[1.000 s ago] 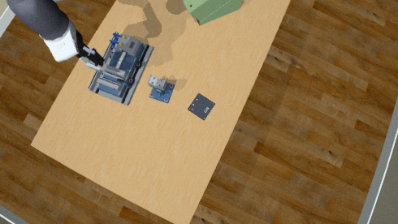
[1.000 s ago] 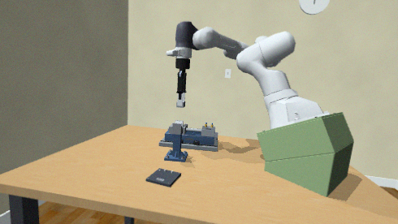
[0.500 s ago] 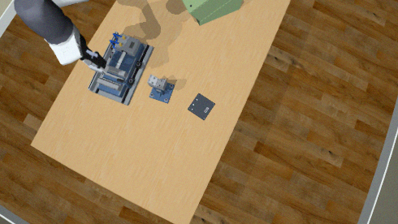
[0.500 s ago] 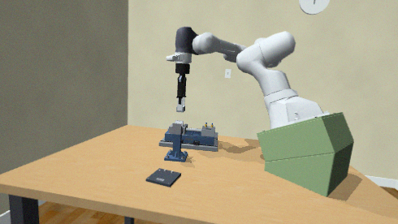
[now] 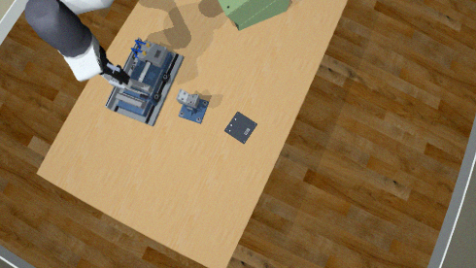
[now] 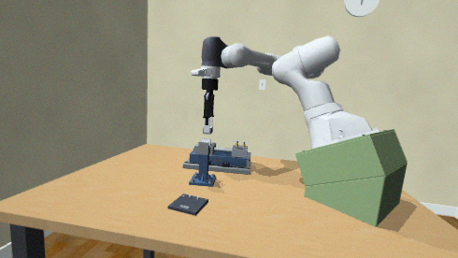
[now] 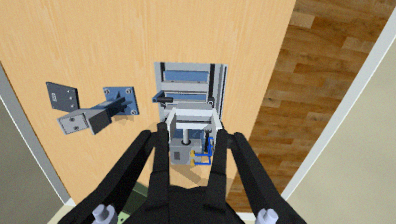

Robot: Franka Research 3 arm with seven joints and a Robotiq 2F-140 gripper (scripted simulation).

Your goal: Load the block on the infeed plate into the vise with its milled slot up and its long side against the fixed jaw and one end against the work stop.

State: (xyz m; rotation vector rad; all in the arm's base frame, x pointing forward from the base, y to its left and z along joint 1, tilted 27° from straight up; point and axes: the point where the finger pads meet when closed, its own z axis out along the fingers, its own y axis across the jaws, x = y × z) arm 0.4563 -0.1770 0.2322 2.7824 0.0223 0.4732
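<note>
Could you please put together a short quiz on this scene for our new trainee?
1. Where is the part?
A. In the gripper, above the vise
B. On the floor
C. Under the table
2. True or false: the V-block stands between the vise and the infeed plate.
3. Fill in: the gripper's fingers point straight ____.
Key: 1 A; 2 true; 3 down.

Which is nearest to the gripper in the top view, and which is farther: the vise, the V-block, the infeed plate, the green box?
Gripper, holding the part:
1. Vise, directly under it.
2. V-block, to the vise's right.
3. Infeed plate, farther right.
4. Green box, at the table's top edge.
</note>
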